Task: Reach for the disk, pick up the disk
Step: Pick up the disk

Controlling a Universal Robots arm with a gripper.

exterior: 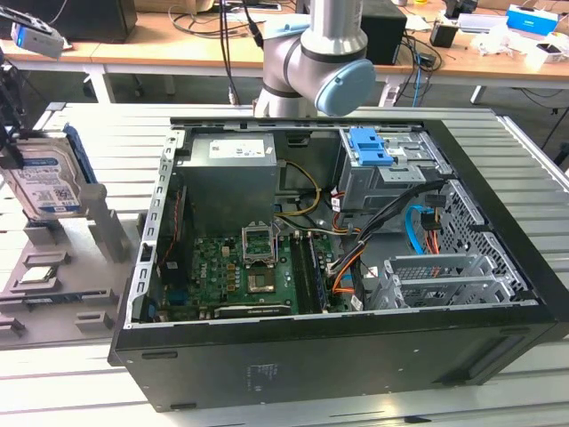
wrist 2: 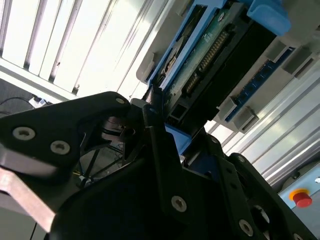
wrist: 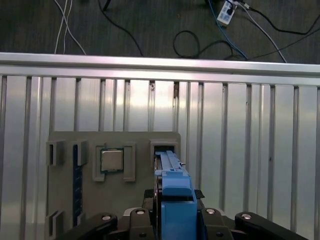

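The disk (exterior: pixel 49 173) stands on edge over the grey holder plate (exterior: pixel 89 294) at the exterior view's left, its blue-and-white label facing out. My gripper (exterior: pixel 11 142) comes in from the left edge onto it. In the first wrist view the disk (wrist: pixel 172 175) is edge-on, blue rail uppermost, above a slot in the holder plate (wrist: pixel 65 200). The gripper (wrist: pixel 176 197) hugs both of its faces. In the second wrist view a black finger (wrist 2: pixel 155 115) presses on the disk's (wrist 2: pixel 210 55) circuit-board side. The gripper looks shut on the disk.
An open black computer case (exterior: pixel 356 374) takes up the middle of the slatted metal table (exterior: pixel 524 142), with a blue latch piece (exterior: pixel 369 147) inside. A small grey chip (wrist: pixel 112 160) lies in the holder plate beside the disk's slot. The arm's base stands behind the case.
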